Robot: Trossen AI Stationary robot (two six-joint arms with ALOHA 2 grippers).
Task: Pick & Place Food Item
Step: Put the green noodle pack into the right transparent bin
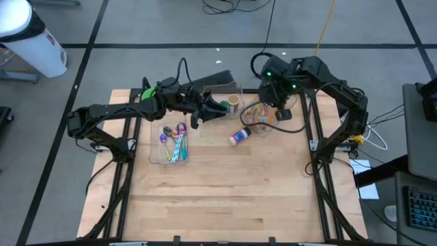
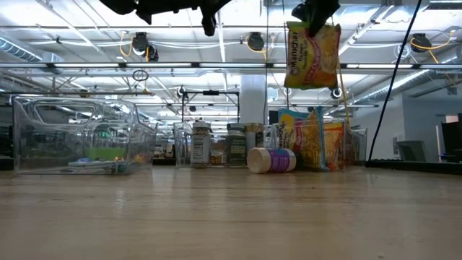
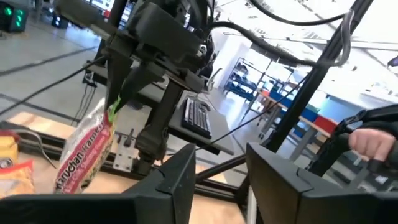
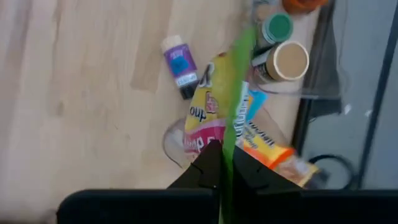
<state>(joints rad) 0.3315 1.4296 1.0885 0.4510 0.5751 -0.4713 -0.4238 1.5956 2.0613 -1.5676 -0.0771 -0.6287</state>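
Observation:
A yellow noodle packet (image 2: 312, 54) with a green top edge hangs high above the table. It is under my right gripper (image 2: 315, 13), which is shut on it over the clear bin (image 1: 268, 127) of other packets at the far right. The packet also shows in the left wrist view (image 3: 84, 155). My left gripper (image 1: 203, 113) is open and empty, raised over the middle of the table's far half. Its fingers (image 3: 180, 180) point toward the right arm. My right gripper (image 4: 225, 165) pinches the packet's green top edge (image 4: 231, 134) between its two fingers. The fingers come from above and point down. The packet hangs upright below the fingers, lifted clear of the bin and the table.
A purple-labelled bottle (image 1: 239, 136) lies on its side beside the bin. A clear tray with cutlery (image 1: 173, 142) stands left of centre. Jars (image 1: 232, 102) stand in a clear container at the far edge. The table's near half (image 1: 218, 198) is bare wood. A person's hand (image 3: 373, 143) shows beyond the table.

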